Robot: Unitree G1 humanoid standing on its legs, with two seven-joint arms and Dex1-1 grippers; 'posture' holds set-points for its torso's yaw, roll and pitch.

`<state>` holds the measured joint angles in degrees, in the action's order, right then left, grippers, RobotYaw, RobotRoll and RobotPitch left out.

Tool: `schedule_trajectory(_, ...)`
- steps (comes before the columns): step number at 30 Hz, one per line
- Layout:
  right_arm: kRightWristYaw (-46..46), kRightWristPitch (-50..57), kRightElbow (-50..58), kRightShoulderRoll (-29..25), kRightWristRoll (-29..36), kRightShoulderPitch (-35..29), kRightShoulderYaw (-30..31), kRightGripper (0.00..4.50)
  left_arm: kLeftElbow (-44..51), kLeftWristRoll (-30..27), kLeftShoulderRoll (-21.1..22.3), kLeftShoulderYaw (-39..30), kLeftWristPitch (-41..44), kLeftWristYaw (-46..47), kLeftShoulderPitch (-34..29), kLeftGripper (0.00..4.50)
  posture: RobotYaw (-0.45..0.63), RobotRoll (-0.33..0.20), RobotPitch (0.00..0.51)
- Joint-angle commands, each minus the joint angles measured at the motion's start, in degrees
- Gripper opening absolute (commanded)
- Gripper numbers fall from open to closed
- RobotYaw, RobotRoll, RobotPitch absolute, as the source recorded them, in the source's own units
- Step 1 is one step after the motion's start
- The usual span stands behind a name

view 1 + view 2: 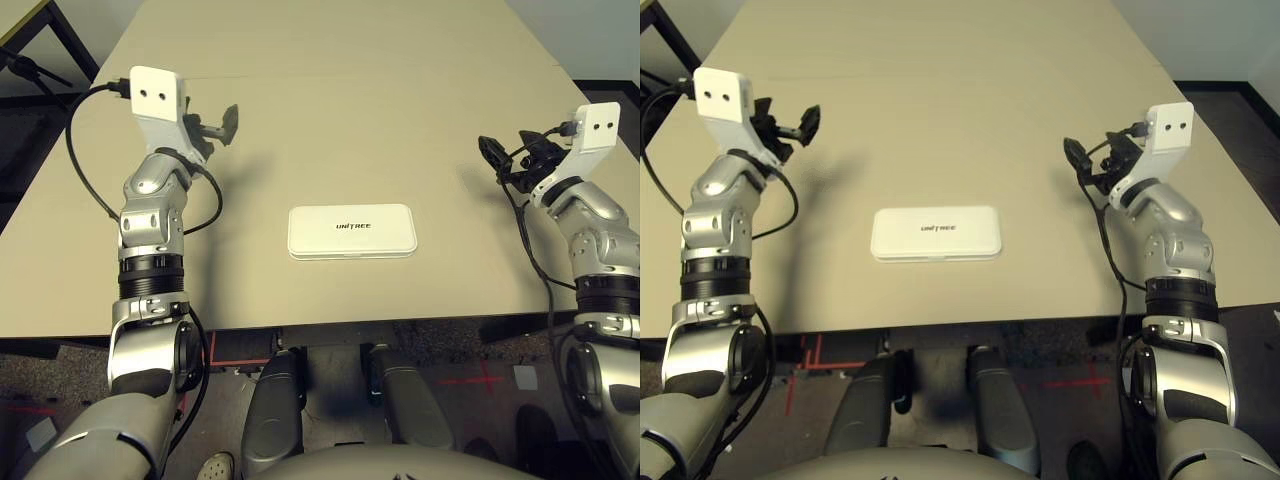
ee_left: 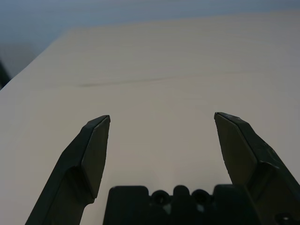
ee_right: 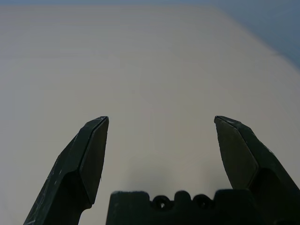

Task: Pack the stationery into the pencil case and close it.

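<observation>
Pale beige, smooth and matte, the wide table runs away from the robot toward grey walls, with dark floor and red tape marks below its near edge. In the left eye view, the white hard-plastic rectangular pencil case with rounded corners lies flat near that edge, between the two silver forearms. Its lid is down, so whatever is inside is hidden. Its long axis runs left to right, roughly parallel with the near edge, and the dark "UNITREE" print reads upright from the robot's side. A light-coloured shoe is partly cut off at the bottom.

In the right eye view, black cables loop beside the forearms, both well apart from the case; nothing stands in front of it.

In the left wrist view, the black two-fingered left gripper is spread wide over bare tabletop, its lower parts cut off.

In the right wrist view, the matching right gripper is also wide apart, with nothing between its fingers.
</observation>
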<state>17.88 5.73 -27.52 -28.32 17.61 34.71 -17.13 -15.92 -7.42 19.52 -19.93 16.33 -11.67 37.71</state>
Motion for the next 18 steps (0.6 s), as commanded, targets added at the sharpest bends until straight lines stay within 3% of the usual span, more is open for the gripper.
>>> schedule_trajectory(1, -3.9, -4.5, -2.9, 0.8, -1.8, 1.0, -1.7, 4.50, 2.5, -1.8, -1.1, -1.8, -0.1, 3.5, -2.3, 4.46, -0.12, 0.000, 0.190)
schedule_trajectory(8, -7.5, -7.4, -4.9, 1.9, -1.0, 2.0, -3.9, 4.50, 4.1, -2.1, -1.8, -3.7, -2.4, 9.5, -5.9, 4.46, -0.12, 0.000, 0.185)
schedule_trajectory(18, -9.8, -6.2, -7.3, 3.0, 0.2, 1.9, -5.3, 4.50, 5.4, -2.7, -2.6, -2.2, -5.7, 10.8, -7.5, 4.46, -0.12, 0.000, 0.176)
